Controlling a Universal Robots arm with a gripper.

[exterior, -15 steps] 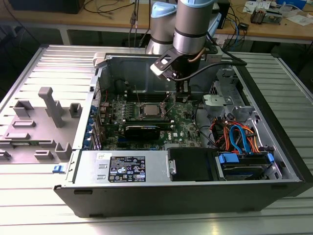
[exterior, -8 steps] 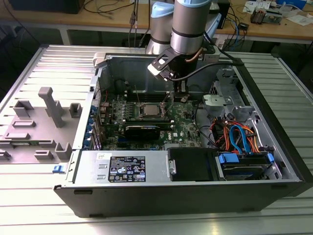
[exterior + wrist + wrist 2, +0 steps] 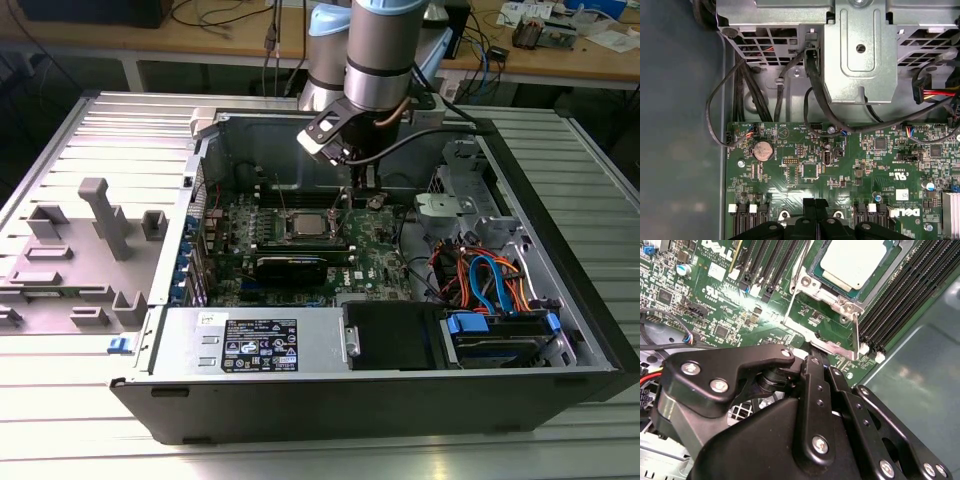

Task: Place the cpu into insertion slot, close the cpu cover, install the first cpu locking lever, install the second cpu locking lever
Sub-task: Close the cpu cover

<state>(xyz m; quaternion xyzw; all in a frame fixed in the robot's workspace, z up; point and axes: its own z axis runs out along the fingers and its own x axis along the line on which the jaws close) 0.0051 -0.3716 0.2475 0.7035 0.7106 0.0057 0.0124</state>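
**Item 1: gripper** (image 3: 347, 200). It hangs inside the open computer case (image 3: 560, 230). Its tips are low over the green board (image 3: 375, 255), just to the exterior view's right of the socket. In both wrist views the jaws are clenched together, with nothing you can make out between them.

**Item 2: cpu** (image 3: 854, 260). The silver top lies flat and square in its socket. It sits on the far side of the long black card (image 3: 290, 266).

**Item 3: cover** (image 3: 807, 289). The metal frame stands raised off the cpu. As far as you can judge, it is still open.

**Item 4: lever** (image 3: 857, 337). The free edge of the raised cover is just beside your fingertips (image 3: 812, 362). You cannot tell whether they touch it.

**Item 5: surroundings.**
- Memory slots (image 3: 905, 295) flank the socket.
- A coin battery (image 3: 763, 149) sits on the board.
- Orange and blue cables (image 3: 490, 275) lie at the exterior view's right.
- A grey plastic tray (image 3: 100, 230) rests on the table (image 3: 300, 455), outside the case at the exterior view's left.

**Status.**
- The cpu placement looks done.
- The cover appears to be up.
- Count neither lever as locked. The work stands at closing the cover beside your tips.
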